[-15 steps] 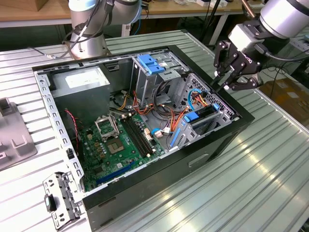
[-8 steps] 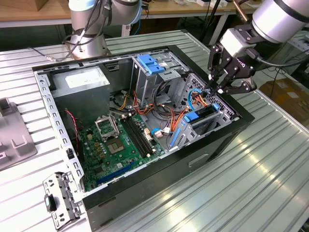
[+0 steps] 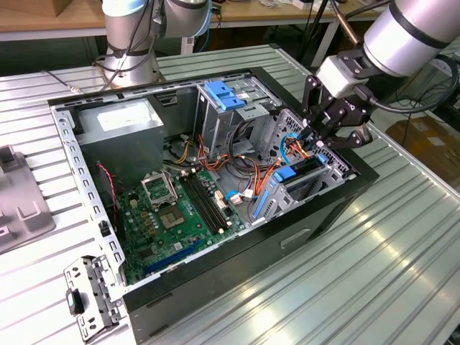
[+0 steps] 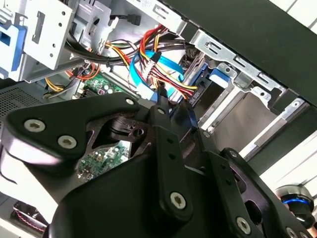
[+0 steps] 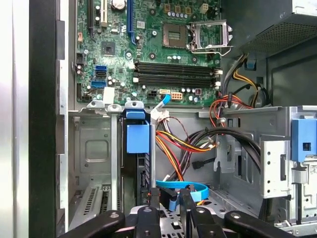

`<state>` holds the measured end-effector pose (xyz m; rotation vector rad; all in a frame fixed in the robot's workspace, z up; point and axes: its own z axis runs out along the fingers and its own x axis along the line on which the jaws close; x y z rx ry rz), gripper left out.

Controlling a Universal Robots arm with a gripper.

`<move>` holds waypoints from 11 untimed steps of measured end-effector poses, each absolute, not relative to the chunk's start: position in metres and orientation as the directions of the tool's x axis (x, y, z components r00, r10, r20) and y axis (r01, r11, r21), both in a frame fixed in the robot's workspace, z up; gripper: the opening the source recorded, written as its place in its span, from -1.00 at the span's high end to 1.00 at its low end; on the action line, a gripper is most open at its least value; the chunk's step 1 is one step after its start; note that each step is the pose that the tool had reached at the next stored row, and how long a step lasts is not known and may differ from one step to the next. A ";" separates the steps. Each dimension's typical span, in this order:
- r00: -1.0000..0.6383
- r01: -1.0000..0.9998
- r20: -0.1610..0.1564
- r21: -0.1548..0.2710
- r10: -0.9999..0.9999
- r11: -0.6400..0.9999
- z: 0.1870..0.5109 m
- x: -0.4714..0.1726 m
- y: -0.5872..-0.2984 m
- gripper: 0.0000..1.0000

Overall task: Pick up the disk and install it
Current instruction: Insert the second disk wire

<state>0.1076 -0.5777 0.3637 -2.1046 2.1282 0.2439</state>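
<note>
The disk stands on edge in the drive cage at the front corner of the open computer case, on the exterior view's right, with its blue side rails showing. In the first wrist view, its dark edge sits in the bay under a blue rail tab. My gripper hovers just above that cage, beside the disk and apart from it. Its black fingers stand a narrow gap apart with nothing held between them; a blue flat cable shows behind. In the second wrist view, my gripper points at the cable bundle.
Inside the case lie the green motherboard, a grey power-supply box, a metal cage with a blue latch and bundles of coloured cables. A loose metal bracket and a grey block lie on the ribbed table.
</note>
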 end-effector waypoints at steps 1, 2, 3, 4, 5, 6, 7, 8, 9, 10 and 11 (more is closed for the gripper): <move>-0.013 -1.000 -0.211 0.018 -0.977 0.009 0.364 0.108 -0.578 0.40; -0.013 -1.000 -0.211 0.018 -0.977 0.009 0.364 0.108 -0.578 0.40; -0.013 -1.000 -0.211 0.018 -0.977 0.009 0.364 0.108 -0.578 0.40; -0.013 -1.000 -0.211 0.018 -0.977 0.009 0.363 0.108 -0.578 0.42; -0.013 -1.000 -0.211 0.018 -0.977 0.009 0.364 0.108 -0.578 0.42; -0.013 -1.000 -0.211 0.018 -0.977 0.009 0.363 0.108 -0.578 0.56; -0.013 -1.000 -0.211 0.018 -0.977 0.009 0.363 0.108 -0.578 0.67; -0.013 -1.000 -0.211 0.018 -0.977 0.009 0.363 0.108 -0.578 0.67; -0.013 -1.000 -0.211 0.018 -0.977 0.009 0.363 0.108 -0.578 0.67; -0.013 -1.000 -0.211 0.018 -0.977 0.009 0.363 0.108 -0.578 0.67; -0.013 -1.000 -0.211 0.018 -0.977 0.009 0.363 0.108 -0.578 0.67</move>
